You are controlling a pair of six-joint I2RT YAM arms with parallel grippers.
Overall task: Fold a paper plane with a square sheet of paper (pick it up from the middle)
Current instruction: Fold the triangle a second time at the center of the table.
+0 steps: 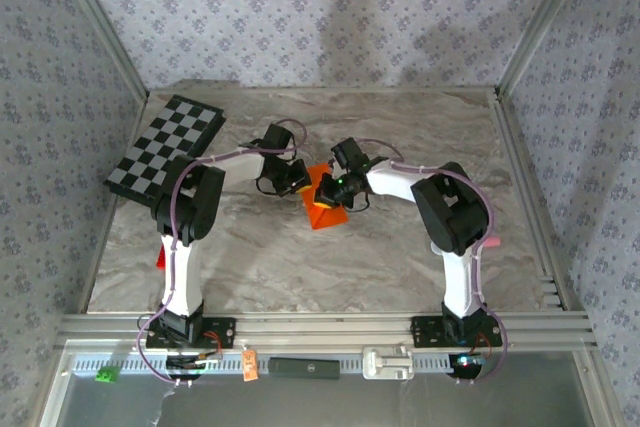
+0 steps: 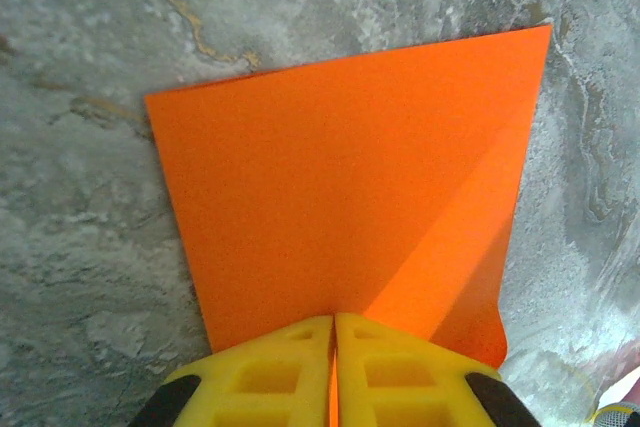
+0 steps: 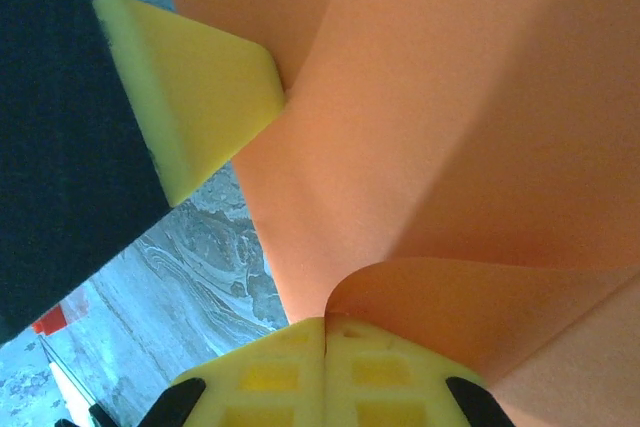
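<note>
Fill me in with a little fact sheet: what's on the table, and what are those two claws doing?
paper: orange square sheet of paper, mid-table, bent between the grippers
left gripper: shut on the sheet's edge
right gripper: shut on the sheet, which curls at its fingers
checkerboard: far left, apart from both arms
table: grey marbled

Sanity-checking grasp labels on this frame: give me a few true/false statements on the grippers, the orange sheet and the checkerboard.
1. The left gripper and the right gripper are each shut on the orange sheet. True.
2. The checkerboard lies under the sheet. False: it sits at the far left of the table, apart from the sheet.
3. The sheet lies flat all over. False: it curls up where the right gripper pinches it.
4. The two grippers meet near the table's middle. True.
</note>
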